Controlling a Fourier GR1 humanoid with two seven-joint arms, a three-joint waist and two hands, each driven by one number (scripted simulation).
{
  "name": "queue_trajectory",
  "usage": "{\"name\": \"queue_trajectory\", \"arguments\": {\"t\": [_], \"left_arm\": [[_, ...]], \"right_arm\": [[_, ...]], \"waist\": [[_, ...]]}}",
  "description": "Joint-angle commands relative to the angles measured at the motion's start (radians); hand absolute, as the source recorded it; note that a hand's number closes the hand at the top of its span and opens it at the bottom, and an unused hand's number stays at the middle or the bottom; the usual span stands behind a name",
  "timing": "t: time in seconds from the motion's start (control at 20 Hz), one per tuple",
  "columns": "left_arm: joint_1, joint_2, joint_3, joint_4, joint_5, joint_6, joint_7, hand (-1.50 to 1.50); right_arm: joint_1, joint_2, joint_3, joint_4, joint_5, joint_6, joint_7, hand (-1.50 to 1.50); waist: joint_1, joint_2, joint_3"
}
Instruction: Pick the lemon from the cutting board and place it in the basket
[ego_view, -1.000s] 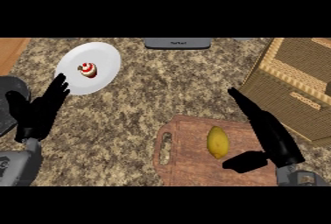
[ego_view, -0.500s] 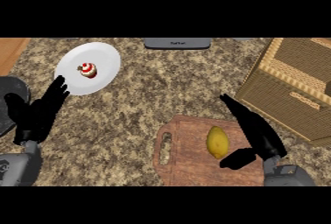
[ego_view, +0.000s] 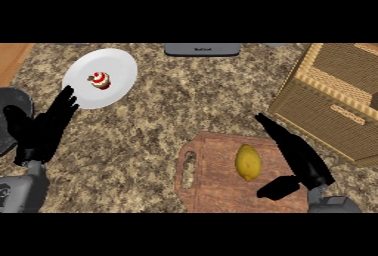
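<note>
Approach step: right robot hand (ego_view: 304, 165), splayed and empty, sits just right of yellow oval lemon (ego_view: 248, 162) on brown wooden cutting board (ego_view: 214, 187); next move: curl round it.

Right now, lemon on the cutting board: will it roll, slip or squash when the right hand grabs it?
Likely rolls sideways if nudged: the lemon is a smooth oval on the flat cutting board. Probably firm, light. Tapered ends may slip; the open right hand is best closed round its middle.
</note>
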Motion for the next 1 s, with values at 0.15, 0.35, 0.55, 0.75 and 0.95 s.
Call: {"name": "queue_trajectory", "arguments": {"t": [0.15, 0.35, 0.55, 0.75, 0.95], "left_arm": [[-0.002, -0.059, -0.020, -0.054, -0.061, 0.032, 0.048, 0.00], [-0.089, -0.042, 0.033, 0.052, -0.054, -0.004, 0.026, 0.00], [-0.012, -0.047, 0.041, -0.014, -0.071, -0.019, 0.017, 0.00], [0.078, -0.042, 0.058, -0.083, -0.040, -0.068, 0.012, 0.00], [-0.020, -0.041, 0.072, -0.017, -0.061, -0.058, 0.036, 0.00]], "right_arm": [[-0.033, 0.033, -0.002, -0.056, -0.020, 0.084, 0.025, -1.50], [-0.002, 0.038, 0.023, 0.062, 0.085, -0.007, -0.074, -1.50], [0.048, 0.058, 0.037, 0.060, 0.144, -0.059, -0.075, -1.50], [0.104, 0.067, 0.090, 0.012, 0.199, -0.057, -0.032, -1.50], [0.015, 0.056, 0.077, 0.160, 0.234, -0.069, -0.113, 1.50]], "waist": [[0.000, 0.000, 0.000], [-0.002, 0.001, 0.000], [0.000, 0.000, 0.000], [0.003, -0.001, 0.000], [0.001, 0.000, 0.000]]}}
